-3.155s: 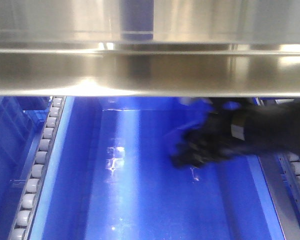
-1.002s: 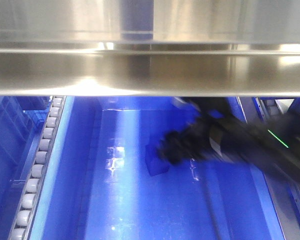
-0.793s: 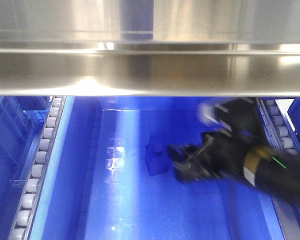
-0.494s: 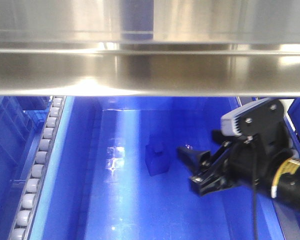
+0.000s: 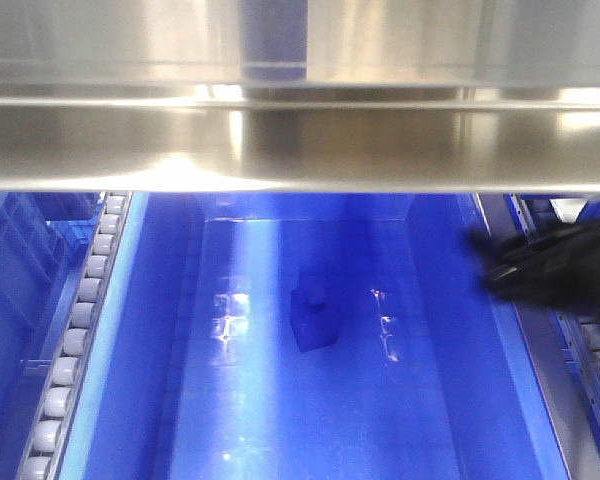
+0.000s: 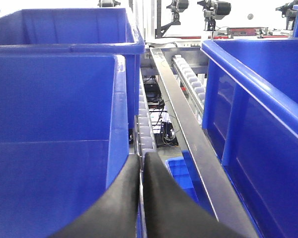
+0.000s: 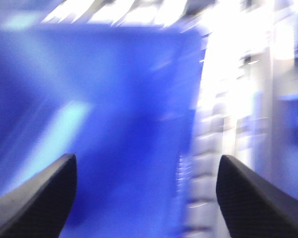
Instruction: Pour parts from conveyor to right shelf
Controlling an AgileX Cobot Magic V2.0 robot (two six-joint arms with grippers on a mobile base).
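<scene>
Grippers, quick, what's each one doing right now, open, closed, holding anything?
Left gripper: closed, fingers together, nothing held.
Right gripper: open, fingers wide apart, empty; the blue block sits in the blue bin.

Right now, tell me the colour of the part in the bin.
Blue, like the bin; the part shows best in the front view.

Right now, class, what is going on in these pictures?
A two-armed robot is moving parts into a blue bin on a steel roller shelf. One blue block sits on the bin floor, touching nothing. The right gripper is at the bin's right edge, blurred, jaws wide apart and empty. The left gripper hangs between two other bins, jaws shut, holding nothing.
</scene>
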